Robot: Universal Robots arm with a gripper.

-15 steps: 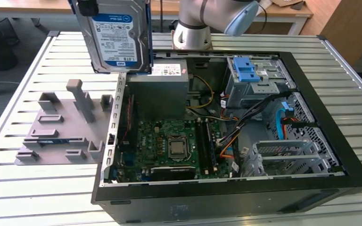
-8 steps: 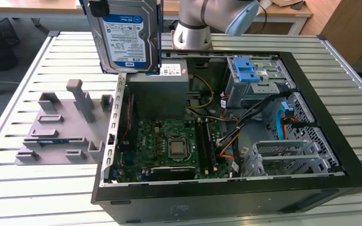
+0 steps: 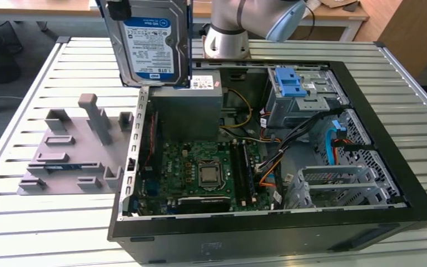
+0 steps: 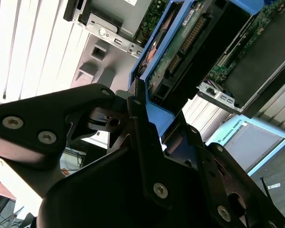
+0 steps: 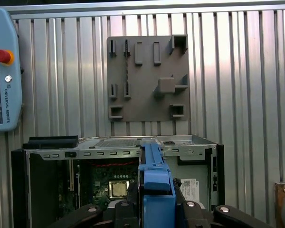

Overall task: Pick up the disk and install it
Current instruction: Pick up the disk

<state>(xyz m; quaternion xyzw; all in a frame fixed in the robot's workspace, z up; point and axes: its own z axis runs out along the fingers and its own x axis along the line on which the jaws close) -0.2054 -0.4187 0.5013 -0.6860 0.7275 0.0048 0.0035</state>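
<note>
The disk point(image 3: 148, 44) is held upright and clear of the table at eleven o'clock in the exterior view, above the far corner of the open computer case point(image 3: 273, 225). The gripper point(image 4: 156, 114) is clamped on the disk's blue carrier edge, apparently so that the connector end is left free. The drive cage point(image 3: 302, 94) is seen at four o'clock, well apart.

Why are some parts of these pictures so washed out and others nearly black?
In the second wrist view the table glares near white, while the black gripper, shut on the disk, looks dark. In the first wrist view a bright band crosses the table's slats. In the exterior view the computer case is shaded inside, the table around it bright.
</note>
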